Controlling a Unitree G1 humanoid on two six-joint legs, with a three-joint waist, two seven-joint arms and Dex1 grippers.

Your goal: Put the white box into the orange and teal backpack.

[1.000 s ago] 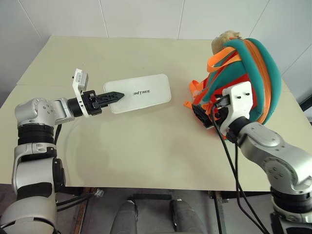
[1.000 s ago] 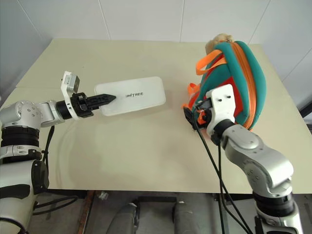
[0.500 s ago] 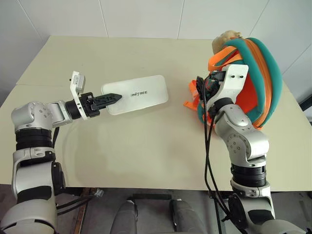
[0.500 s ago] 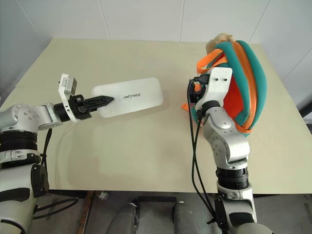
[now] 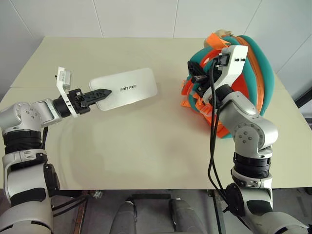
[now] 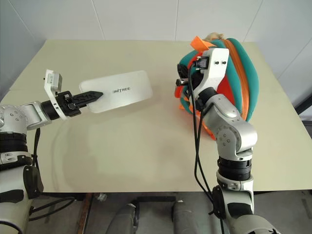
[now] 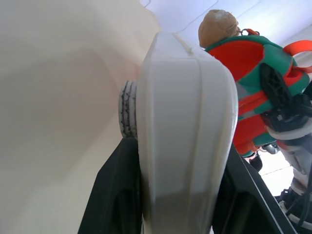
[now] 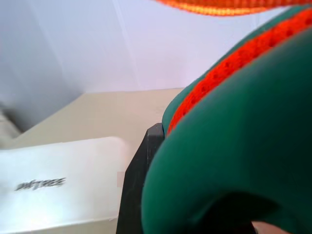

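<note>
My left gripper (image 5: 99, 92) is shut on the left end of the white box (image 5: 129, 87), holding it flat and a little above the table, lettering up. In the left wrist view the white box (image 7: 185, 122) runs away between the black fingers (image 7: 114, 195) towards the backpack (image 7: 251, 73). The orange and teal backpack (image 5: 258, 63) stands at the right of the table with a tan plush charm (image 5: 224, 33) on top. My right gripper (image 5: 195, 78) is shut on the backpack's teal rim (image 8: 234, 146) on the side facing the box.
The beige table (image 5: 146, 146) stretches wide between the box and the backpack, with its front edge close to me. Loose orange straps (image 5: 192, 100) hang at the backpack's foot. White wall panels (image 5: 136, 17) rise behind the table.
My right gripper rose, swung left and shut on the backpack's rim. My left gripper carried the white box slightly left.
</note>
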